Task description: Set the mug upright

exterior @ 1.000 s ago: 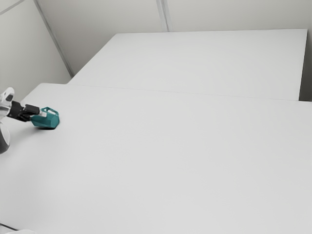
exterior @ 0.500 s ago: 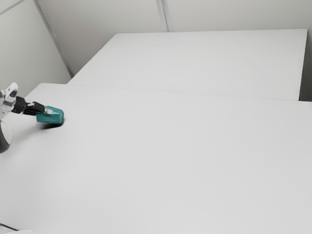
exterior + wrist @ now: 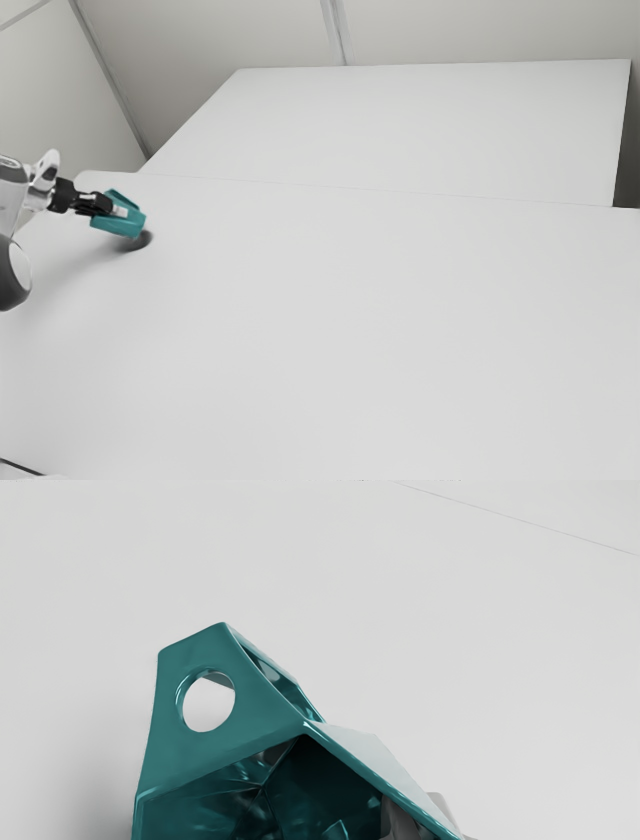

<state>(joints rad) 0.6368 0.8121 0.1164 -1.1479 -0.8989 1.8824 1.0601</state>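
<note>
My gripper [image 3: 120, 211] is at the exterior view's left, shut on the wall of the teal faceted mug [image 3: 117, 223]. The mug hangs tilted just above the table, with a dark shadow below it. Seen from the wrist, the mug [image 3: 200, 760] has its open mouth toward my hand, and the flat part with a round hole stands out from the body. One finger of the gripper [image 3: 417, 812] reaches inside the mouth and the other is against the outside of the wall. The mug's lower part is cut off from the wrist view.
The white table [image 3: 360, 320] stretches across the exterior view, with a second white surface [image 3: 400, 130] behind it. Pale walls [image 3: 220, 40] rise beyond. A dark cable [image 3: 20, 466] lies at the near left corner.
My hand has risen and moved toward the exterior view's right, carrying the mug with it. The mug has come up off the table and its tilt has changed.
</note>
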